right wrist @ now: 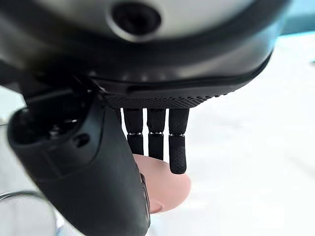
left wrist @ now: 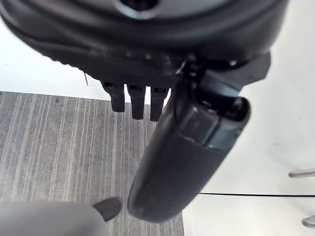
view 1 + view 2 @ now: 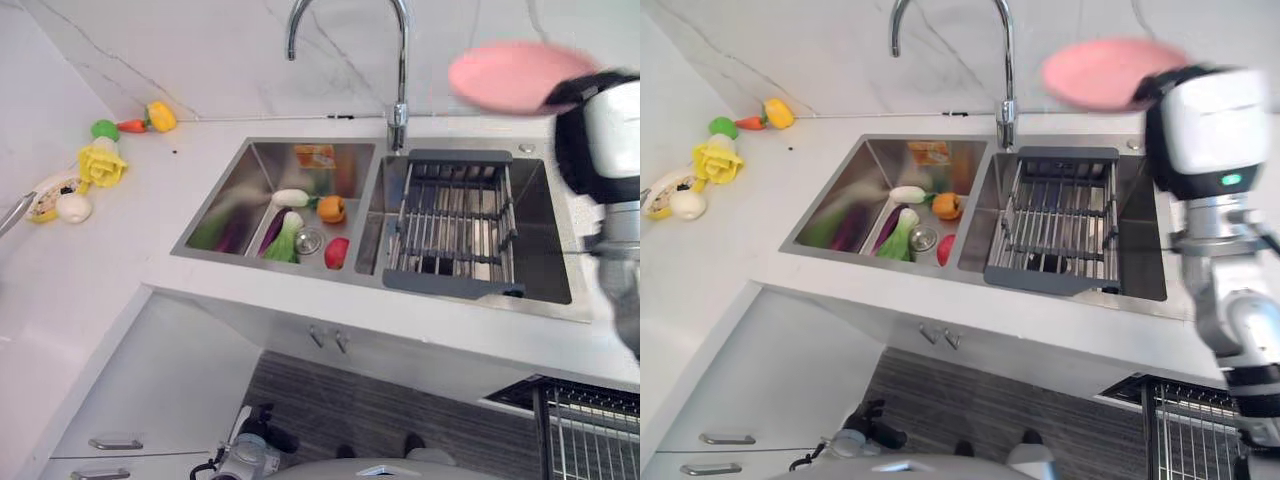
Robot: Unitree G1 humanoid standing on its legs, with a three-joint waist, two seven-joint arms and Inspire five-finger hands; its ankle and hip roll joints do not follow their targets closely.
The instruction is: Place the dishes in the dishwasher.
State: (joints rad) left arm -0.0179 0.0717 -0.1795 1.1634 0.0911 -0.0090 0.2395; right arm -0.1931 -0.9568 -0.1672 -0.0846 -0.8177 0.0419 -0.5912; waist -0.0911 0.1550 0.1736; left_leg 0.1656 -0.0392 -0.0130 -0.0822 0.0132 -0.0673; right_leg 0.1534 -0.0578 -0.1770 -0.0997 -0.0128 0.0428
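right arm (image 3: 1230, 310): silver-grey segments, white forearm housing with small green light; right hand (image 1: 98, 182) and left hand (image 2: 187, 152): glossy black shells, ribbed black fingers (image 1: 177, 147)

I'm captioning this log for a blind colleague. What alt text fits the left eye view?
The robot's right hand holds a pink plate above the counter's far right. Below, a double sink holds toy vegetables in its left basin and a dish rack in its right.

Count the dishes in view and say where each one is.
1. A pink plate is pinched in the right hand, raised above the counter behind the sink's right basin. The drying rack there looks empty; dishes may be hidden elsewhere.
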